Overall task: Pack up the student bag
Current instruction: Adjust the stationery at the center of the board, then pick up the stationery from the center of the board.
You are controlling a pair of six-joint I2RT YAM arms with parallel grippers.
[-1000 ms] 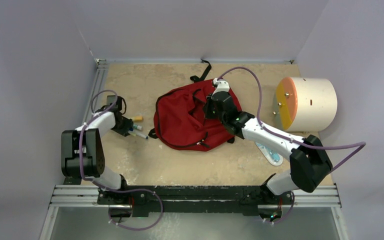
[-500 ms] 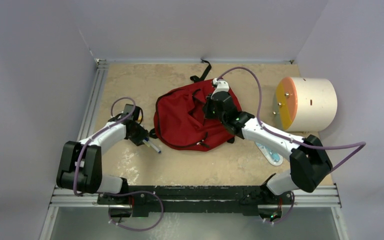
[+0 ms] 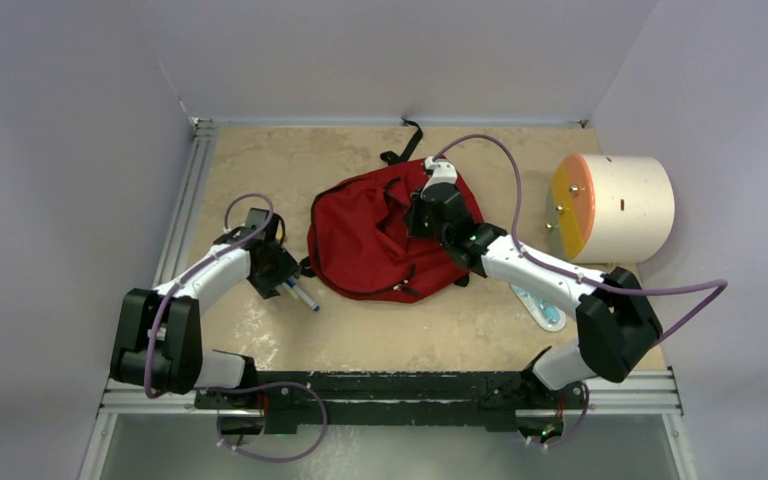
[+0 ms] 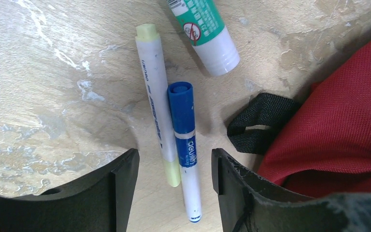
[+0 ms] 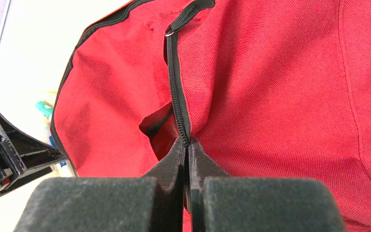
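The dark-red student bag (image 3: 375, 245) lies in the middle of the table. My right gripper (image 3: 422, 215) is shut on the bag's zipper edge; in the right wrist view the gripper (image 5: 186, 145) pinches the black zipper (image 5: 175, 82) next to a small opening in the bag (image 5: 270, 87). My left gripper (image 3: 282, 282) is open, low over the table at the bag's left edge. In the left wrist view the gripper (image 4: 174, 166) straddles a blue marker (image 4: 183, 130) and a yellow highlighter (image 4: 153, 82), both lying flat and untouched. A green glue stick (image 4: 205, 24) lies beyond them.
A cream cylinder (image 3: 610, 205) with an orange-yellow face stands at the right. A pale blue and white item (image 3: 543, 308) lies under the right arm. A black strap loop (image 4: 261, 121) of the bag (image 4: 348, 125) lies just right of the marker. Walls close the table's sides.
My left gripper has moved right and nearer, toward the bag's left edge, and the pens have shifted with it. The right gripper has stayed pinched on the zipper.
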